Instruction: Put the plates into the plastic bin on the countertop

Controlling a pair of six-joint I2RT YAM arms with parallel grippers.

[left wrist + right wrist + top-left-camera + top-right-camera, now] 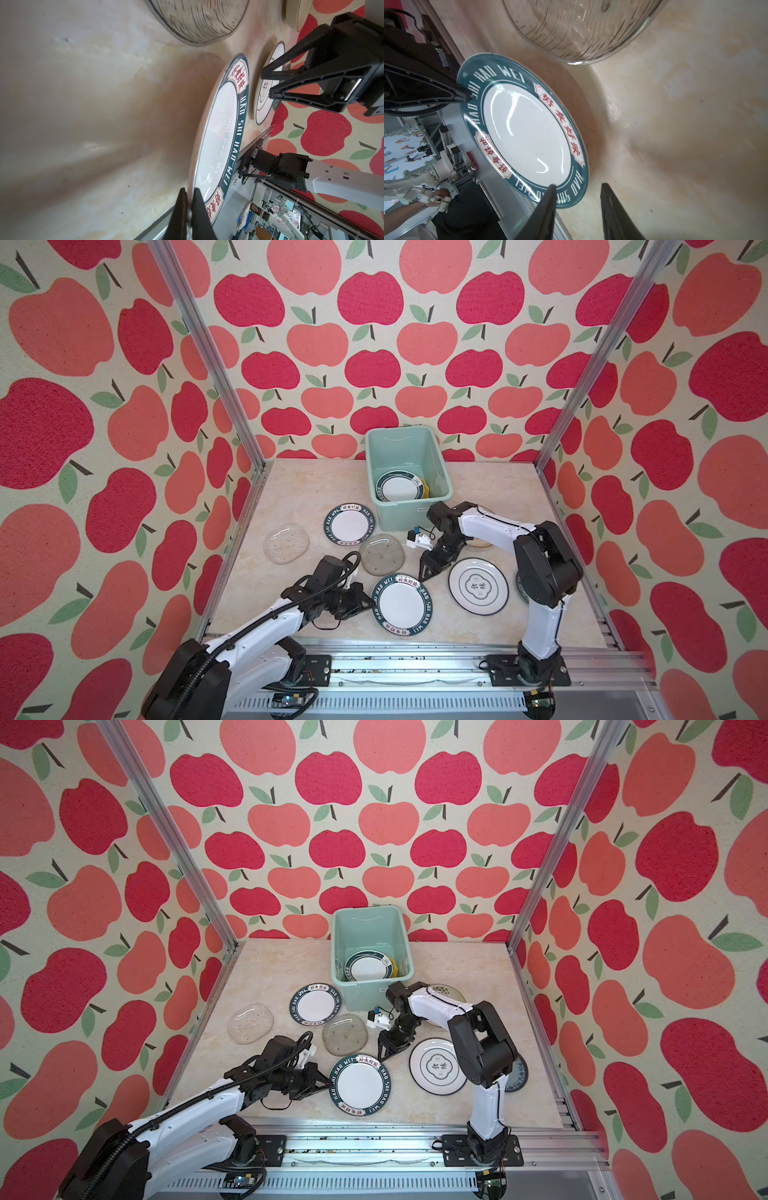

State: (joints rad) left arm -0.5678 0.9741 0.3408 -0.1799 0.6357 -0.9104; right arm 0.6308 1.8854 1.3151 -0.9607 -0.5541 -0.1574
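The plate [402, 605] is held above the near countertop [299, 489] with the bin [399, 516] beyond it, its left rim pinched by the left gripper [371, 602], while the right gripper [426, 574], jaws spread, is at its far-right rim, nearer the bin.

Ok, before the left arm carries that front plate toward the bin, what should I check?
1. Left gripper shut on front plate rim: ok.
2. Right gripper open: ok.
3. Right gripper clear of that rim: cannot tell.
4. Route to plastic bin free: not ok, right arm crowds it.
5. Room in bin: ok, plates lie low inside.
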